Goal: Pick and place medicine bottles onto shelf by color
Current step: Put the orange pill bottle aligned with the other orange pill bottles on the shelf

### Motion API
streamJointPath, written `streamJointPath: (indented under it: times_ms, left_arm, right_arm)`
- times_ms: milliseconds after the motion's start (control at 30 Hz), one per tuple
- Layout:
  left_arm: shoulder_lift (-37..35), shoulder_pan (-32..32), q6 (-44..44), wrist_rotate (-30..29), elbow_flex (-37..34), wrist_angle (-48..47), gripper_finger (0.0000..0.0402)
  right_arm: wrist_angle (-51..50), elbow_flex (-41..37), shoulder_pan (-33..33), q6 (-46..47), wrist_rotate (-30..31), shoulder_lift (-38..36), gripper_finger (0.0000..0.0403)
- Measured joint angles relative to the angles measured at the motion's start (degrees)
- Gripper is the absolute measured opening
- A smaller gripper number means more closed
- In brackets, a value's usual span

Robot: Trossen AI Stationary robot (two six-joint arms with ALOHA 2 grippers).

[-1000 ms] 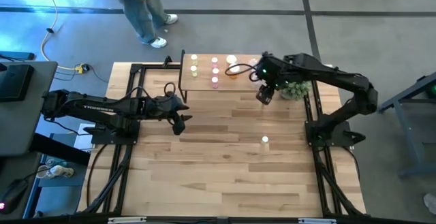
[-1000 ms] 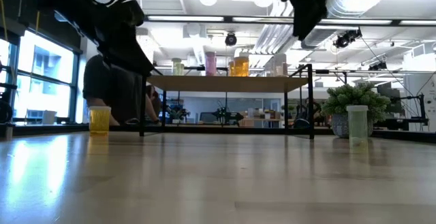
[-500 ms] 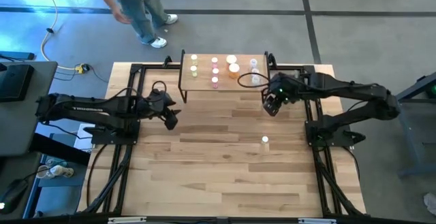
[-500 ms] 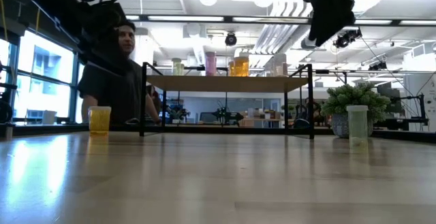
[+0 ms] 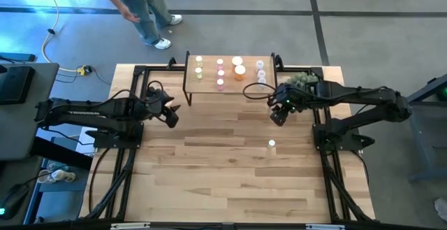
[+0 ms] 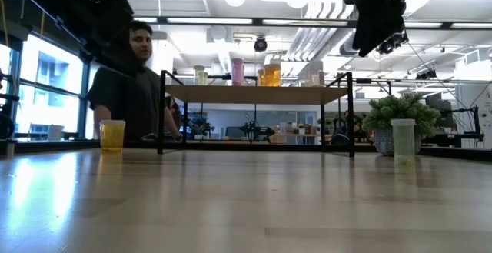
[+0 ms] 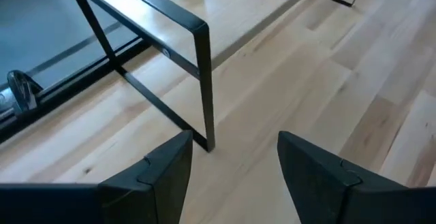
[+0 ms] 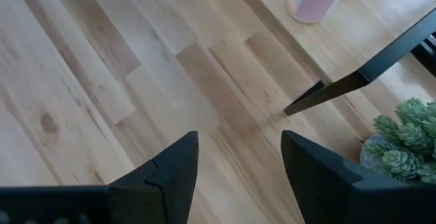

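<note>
Medicine bottles on shelf: yellowish, pink, orange, pale, left to right. Yellow bottle stands loose at the surface's left; pale bottle loose on the right, nearer than my hands. My left hand, fingers apart, empty, hangs by the shelf's left leg. My right hand, fingers apart, empty, hovers just off the shelf's right end, beside plant. Judgement: come straight down over the pale bottle, centre it, then close.

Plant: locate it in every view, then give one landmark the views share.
High: plant on the table's far right, just off the shelf's right end.
Low: right side, beyond the shelf's right legs.
Left wrist: not in it.
Right wrist: just past a black shelf leg.
Landmark: the shelf, seen in all four.
</note>
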Motion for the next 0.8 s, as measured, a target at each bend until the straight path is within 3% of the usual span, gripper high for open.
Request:
streamJointPath:
  times_ms: [333,467,800]
  left_arm:
    - [-1.2,0.5,2.5,-0.8,0.0,-3.9,0.0255]
    - [-2.2,1.2,1.5,-5.2,0.0,-6.0,0.0277]
    - [-2.5,1.4,-6.0,-6.2,0.0,-8.1,0.0282]
  right_arm:
    - [0.0,0.0,0.7,0.0,0.0,0.0,0.0201]
    - [0.0,0.0,0.7,0.0,0.0,0.0,0.0201]
    - [-0.1,0.0,0.7,-0.1,-0.1,0.0,0.0201]
